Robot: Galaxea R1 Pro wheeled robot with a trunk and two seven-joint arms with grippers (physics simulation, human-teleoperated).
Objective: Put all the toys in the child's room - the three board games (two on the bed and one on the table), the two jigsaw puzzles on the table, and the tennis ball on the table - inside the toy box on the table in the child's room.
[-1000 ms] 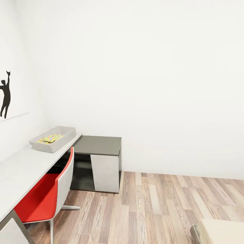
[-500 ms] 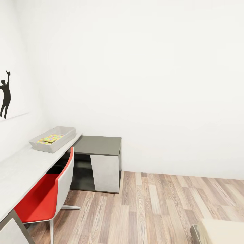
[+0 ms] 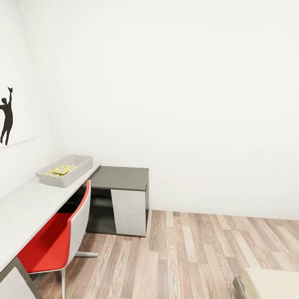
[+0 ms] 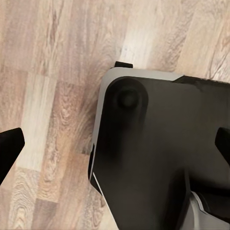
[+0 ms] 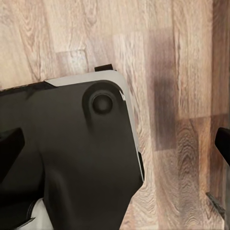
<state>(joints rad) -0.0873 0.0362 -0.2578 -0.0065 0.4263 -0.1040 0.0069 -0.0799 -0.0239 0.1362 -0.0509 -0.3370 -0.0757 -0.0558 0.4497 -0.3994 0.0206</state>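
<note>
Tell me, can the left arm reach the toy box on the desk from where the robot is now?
Probably not. The toy box sits at the desk's far end, and the left gripper hangs open over the robot's base.

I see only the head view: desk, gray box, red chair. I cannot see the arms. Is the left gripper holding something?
Observer: No. In the left wrist view the left gripper is open, its dark fingers wide apart with nothing between them.
Operator: And what is under it?
Observer: The robot's own dark base, with wooden floor beside it.
Operator: Is the right gripper the same?
Observer: Yes. The right gripper is open and empty too, hanging over the base and the wooden planks.
</note>
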